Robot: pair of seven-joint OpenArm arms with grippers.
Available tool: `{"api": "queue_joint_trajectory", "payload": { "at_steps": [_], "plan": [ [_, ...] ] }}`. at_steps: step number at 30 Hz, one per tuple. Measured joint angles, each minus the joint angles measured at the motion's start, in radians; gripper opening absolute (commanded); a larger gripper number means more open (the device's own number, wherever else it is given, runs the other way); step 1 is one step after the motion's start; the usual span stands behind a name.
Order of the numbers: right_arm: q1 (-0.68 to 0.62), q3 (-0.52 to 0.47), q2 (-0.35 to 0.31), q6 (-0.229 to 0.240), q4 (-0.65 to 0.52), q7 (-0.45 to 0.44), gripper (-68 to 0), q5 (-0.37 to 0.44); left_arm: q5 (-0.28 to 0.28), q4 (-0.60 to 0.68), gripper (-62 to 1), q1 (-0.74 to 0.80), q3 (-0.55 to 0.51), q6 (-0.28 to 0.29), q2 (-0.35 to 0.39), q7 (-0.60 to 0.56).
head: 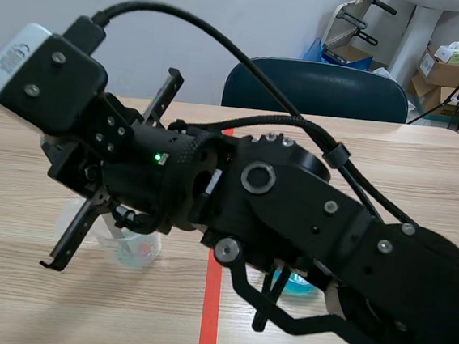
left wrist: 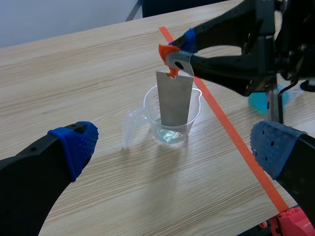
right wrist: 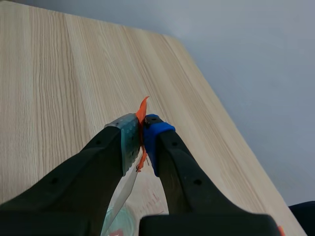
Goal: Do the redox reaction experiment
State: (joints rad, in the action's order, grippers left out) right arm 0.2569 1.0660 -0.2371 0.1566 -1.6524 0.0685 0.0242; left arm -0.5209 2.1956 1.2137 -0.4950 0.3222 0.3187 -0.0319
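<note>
A clear plastic beaker (left wrist: 172, 118) with a handle stands on the wooden table, just left of the orange tape line; a little clear liquid lies in its bottom. A grey metal strip (left wrist: 174, 98) hangs upright with its lower end inside the beaker. My right gripper (left wrist: 177, 51) is shut on the strip's top end, where an orange tag sits. In the right wrist view the right gripper (right wrist: 142, 130) pinches the strip (right wrist: 122, 194) above the beaker (right wrist: 118, 221). My left gripper (left wrist: 174, 142) stands open, well above the table and in front of the beaker, touching nothing. The right arm (head: 292, 202) hides most of the beaker (head: 133, 248).
A container of blue liquid (left wrist: 261, 101) stands right of the tape line (left wrist: 231, 132), under the right arm, also seen as the blue container (head: 296, 284). A red object (left wrist: 295, 223) lies by my left gripper's right finger. A blue chair (head: 315, 87) stands behind the table.
</note>
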Motion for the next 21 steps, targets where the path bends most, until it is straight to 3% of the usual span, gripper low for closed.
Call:
{"api": "queue_joint_trajectory", "payload": {
  "at_steps": [9, 14, 21],
  "plan": [
    [0.000, -0.058, -0.010, 0.012, -0.157, 0.113, -66.7, 0.002, 0.000, 0.000, 1.4, 0.000, 0.000, 0.000, 0.000, 0.000],
    [0.011, -0.101, -0.010, 0.114, -0.206, 0.121, -66.7, 0.014, 0.000, 0.000, 1.4, 0.000, 0.000, 0.000, 0.000, 0.000],
    [0.083, -0.101, -0.010, 0.114, -0.213, 0.168, -66.7, 0.106, 0.000, 0.000, 1.4, 0.000, 0.000, 0.000, 0.000, 0.000]
  ]
}}
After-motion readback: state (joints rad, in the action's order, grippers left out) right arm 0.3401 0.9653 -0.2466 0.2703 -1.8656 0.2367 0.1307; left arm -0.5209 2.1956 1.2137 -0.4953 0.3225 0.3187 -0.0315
